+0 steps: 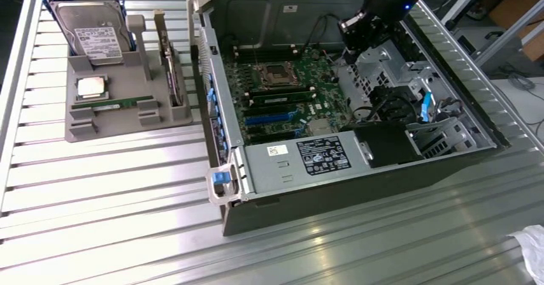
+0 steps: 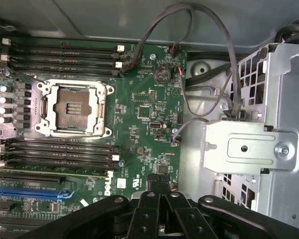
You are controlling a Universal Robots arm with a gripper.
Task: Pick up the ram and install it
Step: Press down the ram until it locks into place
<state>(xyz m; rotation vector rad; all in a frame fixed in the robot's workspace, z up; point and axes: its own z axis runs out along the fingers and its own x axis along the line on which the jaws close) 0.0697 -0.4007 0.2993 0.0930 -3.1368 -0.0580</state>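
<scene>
A ram (image 1: 111, 105), a long green stick, lies flat in the front groove of the grey holder (image 1: 127, 129) at the exterior view's left. My gripper (image 1: 364, 31) hangs far from it, over the back of the open computer case (image 1: 255, 170) near the metal drive cage. Looking down from the wrist, its black fingers (image 2: 148, 209) press together with nothing between them, so the gripper (image 2: 159, 191) is shut and empty. Below it lies the green motherboard (image 2: 149, 89) with black memory slots (image 2: 60, 55) and an open CPU socket (image 2: 72, 107).
On the holder are also a silver hard drive (image 1: 92, 33), a square CPU chip (image 1: 91, 87) and a thin board on edge (image 1: 175, 81). Black cables (image 2: 209, 59) loop over the board beside the drive cage (image 2: 269, 109). The power supply (image 1: 314, 157) fills the case's near end.
</scene>
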